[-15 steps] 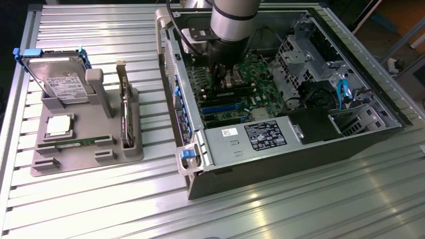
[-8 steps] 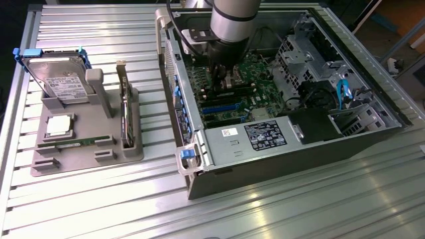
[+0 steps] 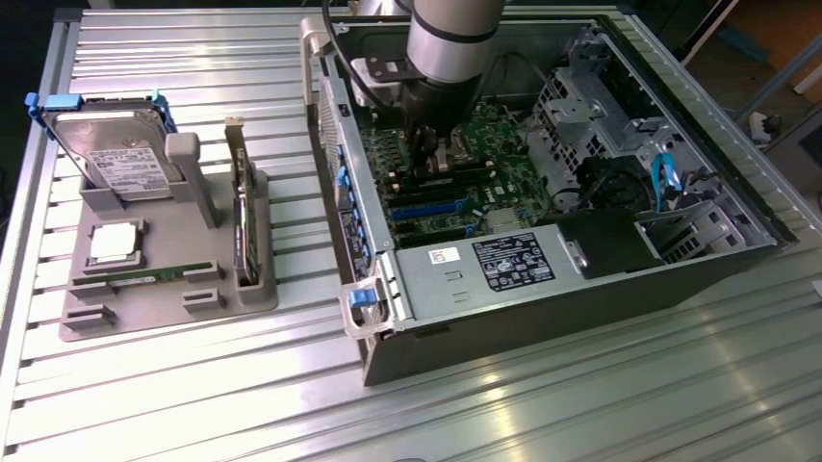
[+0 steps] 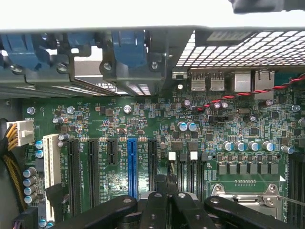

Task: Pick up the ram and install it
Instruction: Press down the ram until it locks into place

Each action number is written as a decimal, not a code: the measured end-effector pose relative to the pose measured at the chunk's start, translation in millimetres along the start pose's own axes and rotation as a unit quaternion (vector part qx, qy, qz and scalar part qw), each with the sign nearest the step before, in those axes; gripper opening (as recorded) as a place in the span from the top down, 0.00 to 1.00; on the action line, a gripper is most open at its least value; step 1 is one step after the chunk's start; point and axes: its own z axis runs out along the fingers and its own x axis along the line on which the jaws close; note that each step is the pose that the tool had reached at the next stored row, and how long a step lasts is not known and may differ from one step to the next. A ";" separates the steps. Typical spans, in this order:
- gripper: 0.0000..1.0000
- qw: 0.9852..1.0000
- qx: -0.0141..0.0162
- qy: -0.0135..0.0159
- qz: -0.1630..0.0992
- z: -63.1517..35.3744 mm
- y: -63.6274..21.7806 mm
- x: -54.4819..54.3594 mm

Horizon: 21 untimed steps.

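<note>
The ram (image 3: 152, 275) is a thin green stick standing on its edge in a slot along the near side of the grey holder (image 3: 141, 308), on the exterior view's left. My gripper (image 3: 434, 144) is far from it, down inside the open computer case (image 3: 565, 279) and just above the green motherboard (image 4: 143, 119). In the wrist view the gripper (image 4: 167, 196) has its black fingers (image 4: 155, 205) pressed together with nothing between them. They hang over the black memory slots with white clips (image 4: 183, 164).
The holder also carries a silver hard drive (image 3: 118, 154), a card standing upright (image 3: 244, 217) and a square chip (image 3: 114, 241). The case walls, a drive cage (image 3: 584, 106) and a silver power supply (image 3: 514, 262) close in around the arm. A blue slot (image 4: 132, 164) lies beside the memory slots.
</note>
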 end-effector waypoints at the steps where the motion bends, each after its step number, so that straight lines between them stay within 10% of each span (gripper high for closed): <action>1: 0.89 1.000 0.000 0.000 0.000 0.1 0.0 0.1; 21: 0.89 1.000 0.000 0.001 0.000 -4.0 1.4 -4.7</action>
